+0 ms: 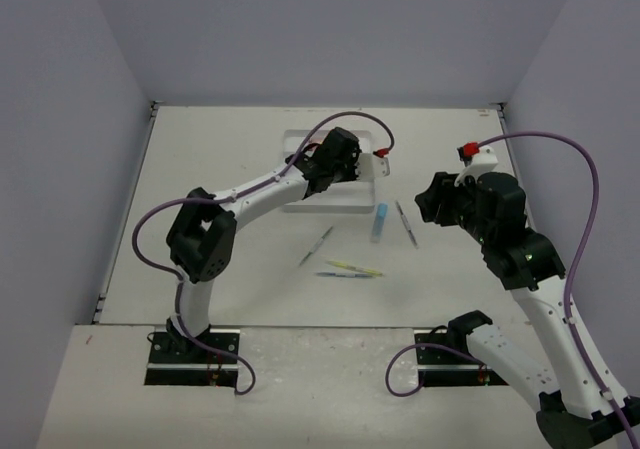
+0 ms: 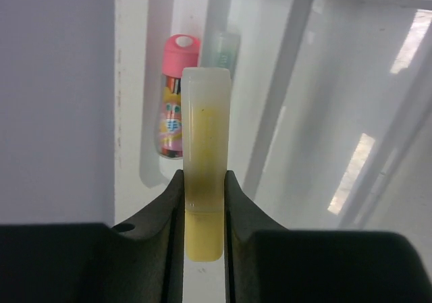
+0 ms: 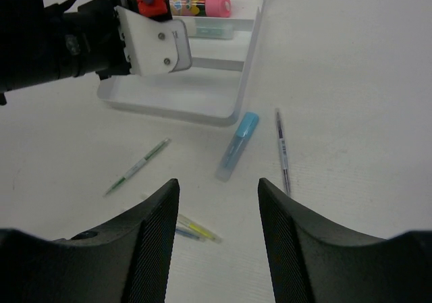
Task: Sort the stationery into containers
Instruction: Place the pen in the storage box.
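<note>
Left wrist view shows the left gripper point(image 2: 204, 202) clenched on the yellow plastic highlighter point(image 2: 206, 134), held above the white three-compartment tray point(image 2: 273, 100), its clear end pointing at the stubby pink tube point(image 2: 177, 100) and mint-green highlighter point(image 2: 223, 46) lying inside. Best to lower it parallel to the dividers before letting go, so it cannot bridge a wall. The right gripper point(image 3: 219, 208) hangs spread and empty above the light-blue highlighter point(image 3: 237, 144).
</note>
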You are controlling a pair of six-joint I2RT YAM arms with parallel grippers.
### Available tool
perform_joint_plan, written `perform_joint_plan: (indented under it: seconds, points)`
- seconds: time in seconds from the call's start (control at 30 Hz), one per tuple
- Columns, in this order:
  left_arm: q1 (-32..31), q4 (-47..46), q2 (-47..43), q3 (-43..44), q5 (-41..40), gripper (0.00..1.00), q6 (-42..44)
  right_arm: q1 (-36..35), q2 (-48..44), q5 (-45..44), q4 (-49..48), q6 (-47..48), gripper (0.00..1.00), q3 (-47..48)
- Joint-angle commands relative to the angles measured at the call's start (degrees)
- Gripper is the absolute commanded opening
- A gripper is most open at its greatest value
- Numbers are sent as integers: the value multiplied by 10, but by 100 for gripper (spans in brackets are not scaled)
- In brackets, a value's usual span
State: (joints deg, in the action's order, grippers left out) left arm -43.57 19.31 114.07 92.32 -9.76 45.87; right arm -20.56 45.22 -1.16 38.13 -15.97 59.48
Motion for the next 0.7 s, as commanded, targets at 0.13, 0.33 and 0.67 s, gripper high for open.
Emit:
perform_joint_plan:
  seconds: [0.13,0.33,0.67]
  points:
    - [53,-64,102,99,46,2,110,-1,-3,53,-20,12,51,-8]
    - [70,-41,128,109,73,17,110,-1,1,65,-14,14,52,-6]
    - [69,-24,109,97,83,100,79,-1,4,60,-16,14,52,-4]
